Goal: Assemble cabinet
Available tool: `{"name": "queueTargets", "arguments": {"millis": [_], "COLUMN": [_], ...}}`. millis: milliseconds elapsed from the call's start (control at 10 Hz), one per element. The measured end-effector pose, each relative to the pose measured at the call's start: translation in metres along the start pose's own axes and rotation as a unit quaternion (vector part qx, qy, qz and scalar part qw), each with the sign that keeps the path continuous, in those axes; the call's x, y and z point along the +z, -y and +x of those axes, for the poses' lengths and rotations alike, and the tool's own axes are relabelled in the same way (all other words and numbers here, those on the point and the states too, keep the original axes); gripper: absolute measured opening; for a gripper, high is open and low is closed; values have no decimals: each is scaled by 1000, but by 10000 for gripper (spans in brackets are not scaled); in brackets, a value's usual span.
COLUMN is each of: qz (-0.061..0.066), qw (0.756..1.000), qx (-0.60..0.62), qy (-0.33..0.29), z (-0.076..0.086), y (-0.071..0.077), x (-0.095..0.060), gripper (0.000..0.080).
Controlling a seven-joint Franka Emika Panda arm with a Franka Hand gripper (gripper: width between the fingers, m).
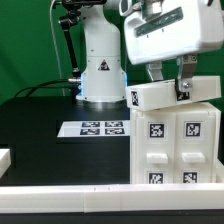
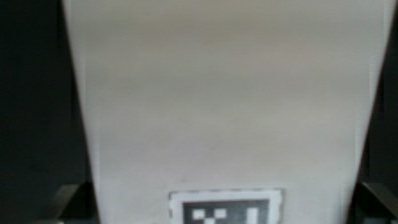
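The cabinet body (image 1: 177, 150) is a white box with several black-and-white tags on its front, standing at the exterior view's right. A white cabinet panel (image 1: 175, 96) with a tag on its end sits tilted on top of the body, its right end higher. My gripper (image 1: 170, 86) comes down from above with a finger on each side of this panel and is shut on it. In the wrist view the panel (image 2: 222, 100) fills the frame, with a tag (image 2: 226, 208) at its near end and dark fingers (image 2: 68, 202) at both edges.
The marker board (image 1: 100, 128) lies on the black table in front of the white robot base (image 1: 100, 65). A long white rail (image 1: 100, 196) runs along the front edge. Another white part (image 1: 5, 158) shows at the exterior view's left edge.
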State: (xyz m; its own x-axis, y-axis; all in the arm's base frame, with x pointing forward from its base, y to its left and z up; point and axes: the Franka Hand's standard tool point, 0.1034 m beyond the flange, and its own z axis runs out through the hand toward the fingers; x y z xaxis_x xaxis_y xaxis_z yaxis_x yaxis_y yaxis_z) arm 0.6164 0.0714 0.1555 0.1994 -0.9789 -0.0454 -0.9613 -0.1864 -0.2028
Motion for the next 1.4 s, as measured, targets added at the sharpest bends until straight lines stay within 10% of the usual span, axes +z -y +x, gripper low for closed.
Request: {"name": "queueTargets", "arguments": {"millis": [1100, 1200, 1400], "qz": [2, 3, 17], "qw": [926, 928, 943], "qx": [375, 367, 327], "qy": [54, 54, 61], "z": [-12, -12, -13], "y": [3, 3, 8], "x": [4, 4, -8], "gripper": [560, 729, 777]}}
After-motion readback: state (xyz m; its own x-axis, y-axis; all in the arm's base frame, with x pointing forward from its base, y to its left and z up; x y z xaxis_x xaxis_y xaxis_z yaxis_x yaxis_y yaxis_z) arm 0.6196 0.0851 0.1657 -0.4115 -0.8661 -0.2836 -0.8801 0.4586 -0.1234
